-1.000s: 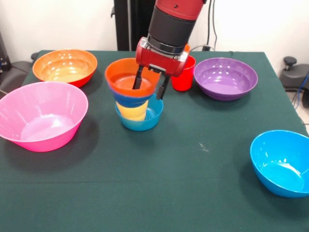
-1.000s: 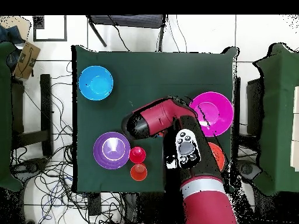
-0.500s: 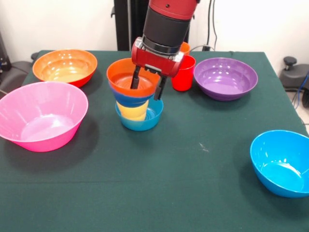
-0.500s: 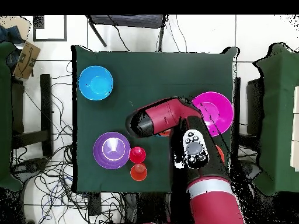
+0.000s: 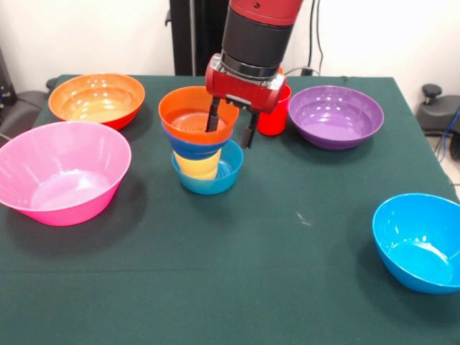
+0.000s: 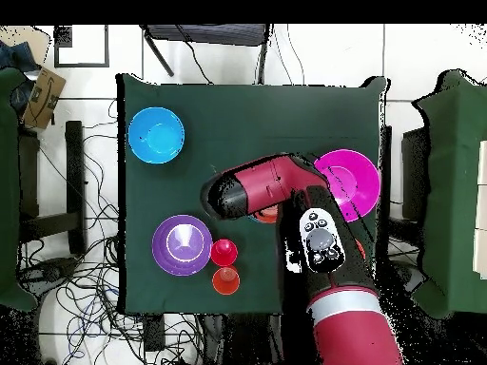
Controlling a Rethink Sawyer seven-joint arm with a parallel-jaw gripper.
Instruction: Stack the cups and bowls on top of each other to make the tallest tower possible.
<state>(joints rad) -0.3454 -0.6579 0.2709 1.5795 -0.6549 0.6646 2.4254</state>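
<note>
a dark green cloth-covered table (image 5: 287,287) fills the front view. in the overhead view, tangled black cables (image 6: 67,285) lie on the pale tiled floor (image 6: 418,57), and a cardboard box (image 6: 43,95) sits near one corner.

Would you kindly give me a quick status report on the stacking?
Gripper open, astride orange bowl's rim. Tower four high. Red cup close behind.
</note>
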